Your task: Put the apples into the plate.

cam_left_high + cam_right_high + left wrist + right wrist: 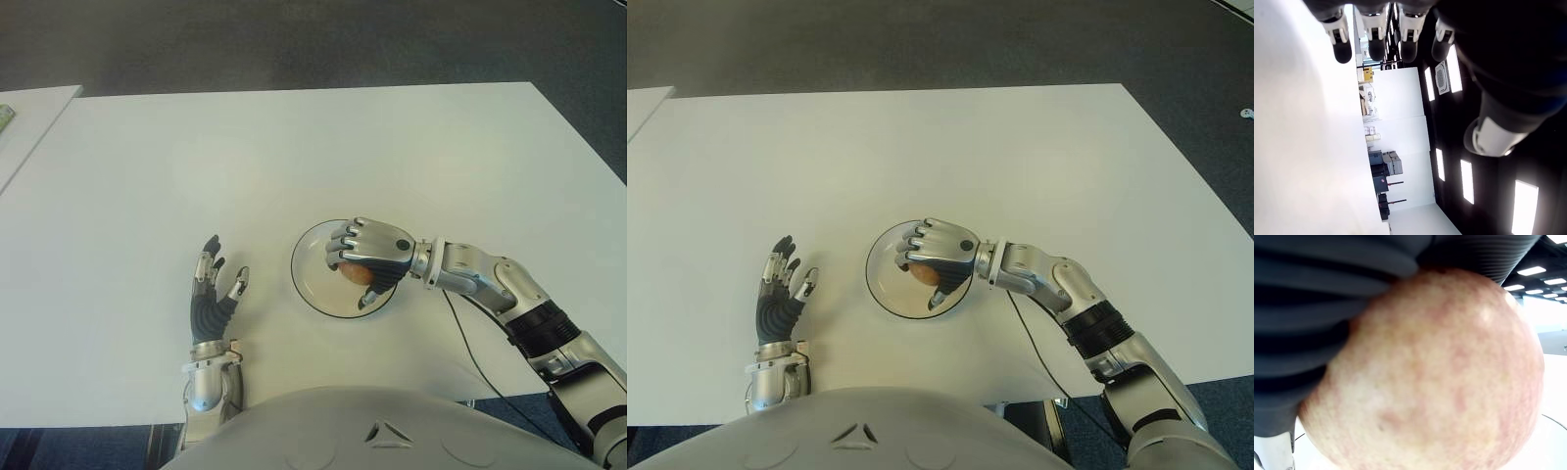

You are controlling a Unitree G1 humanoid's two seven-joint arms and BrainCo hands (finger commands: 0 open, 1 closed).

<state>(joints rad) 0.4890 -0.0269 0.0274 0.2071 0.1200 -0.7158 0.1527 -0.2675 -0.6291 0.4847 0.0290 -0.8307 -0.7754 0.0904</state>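
Note:
A reddish-yellow apple (357, 273) is held over the white, dark-rimmed plate (310, 284) near the table's front middle. My right hand (367, 257) is curled around the apple from above, fingers wrapped over it. In the right wrist view the apple (1435, 377) fills the picture, pressed against the dark fingers (1317, 298). Whether the apple touches the plate I cannot tell. My left hand (214, 289) shows to the left of the plate with its fingers spread, holding nothing.
The white table (294, 157) stretches far ahead and to both sides. A second white surface (24, 117) adjoins at the far left. A black cable (470, 343) runs from the right forearm over the table's front edge.

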